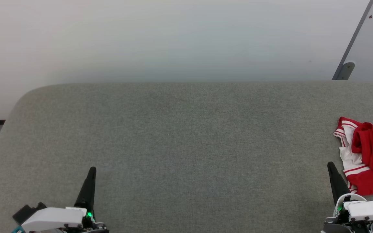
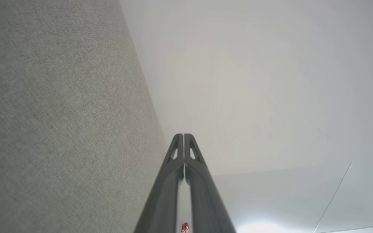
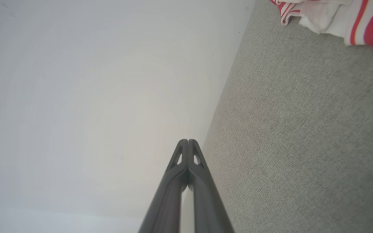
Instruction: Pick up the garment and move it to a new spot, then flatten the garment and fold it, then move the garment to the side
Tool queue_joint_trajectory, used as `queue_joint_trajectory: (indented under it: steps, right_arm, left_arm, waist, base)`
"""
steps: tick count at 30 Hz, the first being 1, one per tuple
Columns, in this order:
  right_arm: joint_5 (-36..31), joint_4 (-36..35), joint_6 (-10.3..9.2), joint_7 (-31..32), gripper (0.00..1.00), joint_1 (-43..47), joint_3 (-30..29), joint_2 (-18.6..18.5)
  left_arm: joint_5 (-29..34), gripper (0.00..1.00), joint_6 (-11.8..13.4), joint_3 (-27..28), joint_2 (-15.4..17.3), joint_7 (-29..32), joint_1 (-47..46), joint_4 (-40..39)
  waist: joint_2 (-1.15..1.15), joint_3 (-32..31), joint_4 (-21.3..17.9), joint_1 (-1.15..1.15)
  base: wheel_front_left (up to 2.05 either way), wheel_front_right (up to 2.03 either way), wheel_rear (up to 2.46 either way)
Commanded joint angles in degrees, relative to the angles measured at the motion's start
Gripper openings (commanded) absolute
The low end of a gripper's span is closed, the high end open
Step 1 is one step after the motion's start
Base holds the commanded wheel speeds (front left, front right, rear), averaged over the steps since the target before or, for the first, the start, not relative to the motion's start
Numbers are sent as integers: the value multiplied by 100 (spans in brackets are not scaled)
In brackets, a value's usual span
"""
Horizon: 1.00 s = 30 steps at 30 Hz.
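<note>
Garment (image 1: 369, 152) is seen bunched at the right edge of the grey padded surface (image 1: 173, 139), red body over white sleeve and striped trim, partly cut off by the head view's edge. Fold quality cannot be judged from that.

Two stages are fitted: a heap waiting to be lifted, or a bundle parked at the side. No move is prescribed, only a handling note. The cloth is judged soft and layered, so any pinch is best taken on a single trim band, not on the bulk.

Left gripper (image 1: 92, 170) and right gripper (image 1: 330, 164): fingers pressed together, nothing gripped, no contact with the cloth. The right one is placed just beside the garment, apart from it.
</note>
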Motion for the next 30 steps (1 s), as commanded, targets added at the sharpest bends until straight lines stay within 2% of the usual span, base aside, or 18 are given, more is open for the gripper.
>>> queue_joint_trajectory:
  steps: [1, 24, 30]
  right_arm:
    - [95, -51, -6, 28, 0, -93, -11, -15]
    - [1236, -131, -8, 261, 0, -81, -26, -14]
    - [1210, -129, -8, 261, 0, -81, -25, -14]
  left_arm:
    - [-91, 0, 0, 23, -9, 30, -84, -38]
    - [-839, 0, 0, 43, -212, 264, -208, -77]
    - [-822, 0, 0, 42, -201, 260, -203, -75]
  waist:
    - [0, 3, 0, 0]
    - [0, 84, -8, 0]
    - [0, 84, -8, 0]
  base:
    - [0, 0, 0]
    - [0, 0, 0]
    - [0, 0, 0]
